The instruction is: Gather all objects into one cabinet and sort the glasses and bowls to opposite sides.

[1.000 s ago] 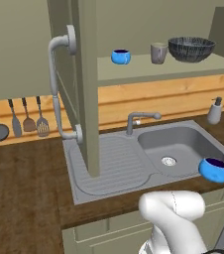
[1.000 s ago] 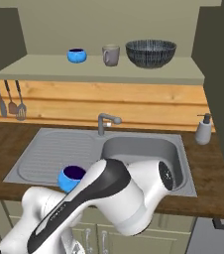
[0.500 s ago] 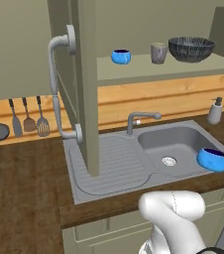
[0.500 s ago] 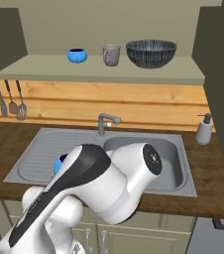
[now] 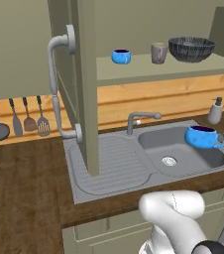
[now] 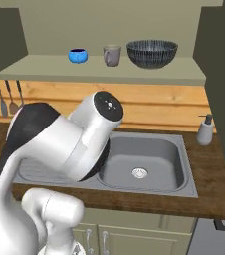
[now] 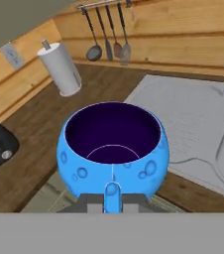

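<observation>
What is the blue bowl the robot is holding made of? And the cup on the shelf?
The blue bowl looks like glazed ceramic: glossy bright blue outside with round dimples, dark purple inside. It could also be shiny plastic. The cup on the shelf looks like grey ceramic with a smooth, dull surface.

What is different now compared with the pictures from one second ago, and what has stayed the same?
The blue bowl held by the tool has gone up: it was low at the right side of the sink and now hangs higher above the basin. In the right base view the arm has swung up and across. Nothing was released. The small blue bowl, the cup and the wide dark bowl remain on the shelf.
</observation>
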You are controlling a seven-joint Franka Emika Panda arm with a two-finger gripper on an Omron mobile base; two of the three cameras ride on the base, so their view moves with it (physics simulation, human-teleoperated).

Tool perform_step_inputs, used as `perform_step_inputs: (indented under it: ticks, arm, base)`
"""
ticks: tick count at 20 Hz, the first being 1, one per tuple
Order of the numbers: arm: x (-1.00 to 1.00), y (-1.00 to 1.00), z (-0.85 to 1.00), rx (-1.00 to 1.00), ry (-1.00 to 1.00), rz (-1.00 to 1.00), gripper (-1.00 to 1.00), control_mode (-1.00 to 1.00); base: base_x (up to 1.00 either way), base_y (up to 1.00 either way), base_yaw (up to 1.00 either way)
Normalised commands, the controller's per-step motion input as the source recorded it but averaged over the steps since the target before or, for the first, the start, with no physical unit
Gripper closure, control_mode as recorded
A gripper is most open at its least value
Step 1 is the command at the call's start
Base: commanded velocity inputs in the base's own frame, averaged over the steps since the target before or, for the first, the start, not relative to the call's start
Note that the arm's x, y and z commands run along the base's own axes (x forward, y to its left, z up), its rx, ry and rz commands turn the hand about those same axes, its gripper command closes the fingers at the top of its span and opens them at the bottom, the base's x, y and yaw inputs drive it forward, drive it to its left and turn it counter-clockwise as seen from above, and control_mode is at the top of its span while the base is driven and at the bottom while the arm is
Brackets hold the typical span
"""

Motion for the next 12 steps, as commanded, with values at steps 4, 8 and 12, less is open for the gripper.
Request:
perform_step_inputs:
  ticks: [4,8,12]
  arm:
    - [0.71,1.0,0.17,0.0,-0.16,-0.12,1.0,-1.0]
    - [0.74,0.91,0.3,0.0,-0.16,-0.11,1.0,-1.0]
    - [0.9,-0.15,0.92,0.0,0.06,0.0,1.0,-1.0]
  base:
    - [0.0,0.0,0.0]
    - [0.0,0.0,0.0]
    - [0.0,0.0,0.0]
